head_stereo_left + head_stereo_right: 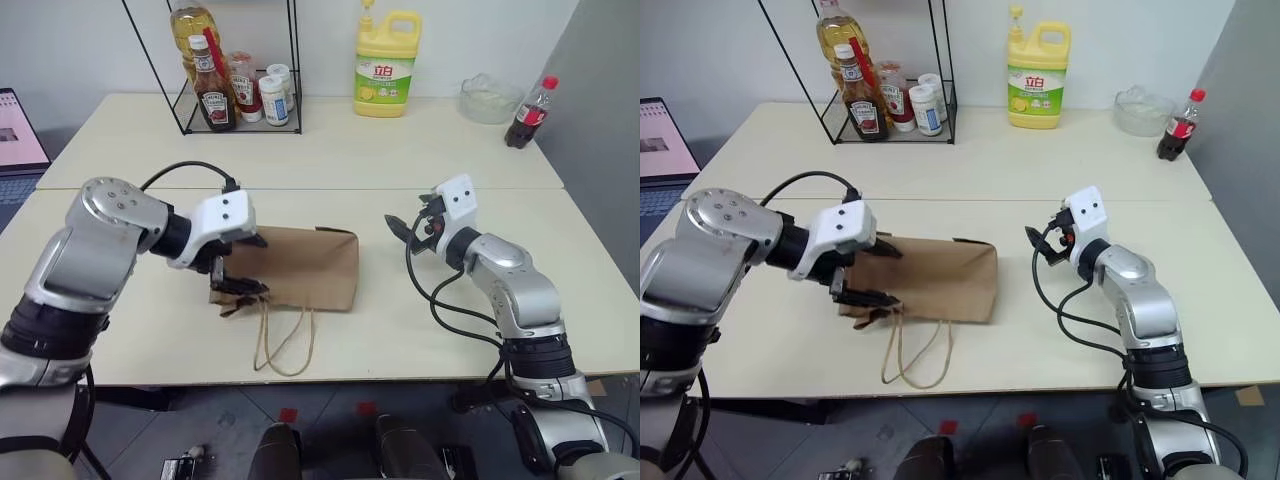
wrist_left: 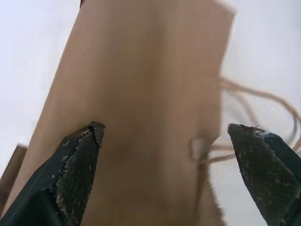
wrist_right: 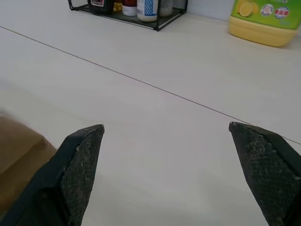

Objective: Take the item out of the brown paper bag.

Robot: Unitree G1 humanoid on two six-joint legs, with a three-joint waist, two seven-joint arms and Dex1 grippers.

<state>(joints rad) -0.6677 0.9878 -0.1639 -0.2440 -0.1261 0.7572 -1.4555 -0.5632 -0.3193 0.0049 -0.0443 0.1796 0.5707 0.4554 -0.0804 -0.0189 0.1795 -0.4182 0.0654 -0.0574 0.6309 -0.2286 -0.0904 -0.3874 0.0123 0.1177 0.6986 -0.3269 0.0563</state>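
- Two grippers, both spread wide, nothing clamped in either.
- Left gripper [image 1: 240,262] angled down over the bag's [image 1: 305,265] left end, one finger above the paper, the other low by the mouth near the cord handles [image 1: 283,345].
- Bag flat on the table [image 1: 420,150], seen between the left fingers [image 2: 75,165].
- Right gripper [image 1: 400,228] level, just off the bag's right end, not touching.
- Bottle itself: cannot tell where.
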